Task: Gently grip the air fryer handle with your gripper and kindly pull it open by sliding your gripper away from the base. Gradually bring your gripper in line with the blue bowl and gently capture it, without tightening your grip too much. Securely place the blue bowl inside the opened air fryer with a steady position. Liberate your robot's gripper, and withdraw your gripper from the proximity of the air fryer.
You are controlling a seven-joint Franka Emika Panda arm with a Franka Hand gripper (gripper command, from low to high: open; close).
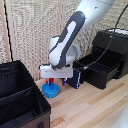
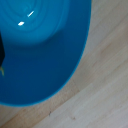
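The blue bowl [image 1: 51,90] sits on the wooden table to the right of the black fabric bin. My gripper [image 1: 54,82] is low, right over the bowl, with its pale plate [image 1: 56,71] just above. In the wrist view the bowl [image 2: 42,50] fills most of the picture, and one dark finger [image 2: 1,52] shows at the edge over its inside. The jaws are open. The black air fryer [image 1: 113,44] stands at the exterior view's right with its drawer [image 1: 100,71] pulled out toward the gripper. I cannot make out its handle.
A black fabric bin [image 1: 20,97] with compartments stands at the exterior view's lower left, close to the bowl. A dark-blue slab [image 1: 76,80] lies between the gripper and the drawer. Something small and red [image 1: 50,80] shows beside the fingers. A woven screen [image 1: 35,30] backs the table.
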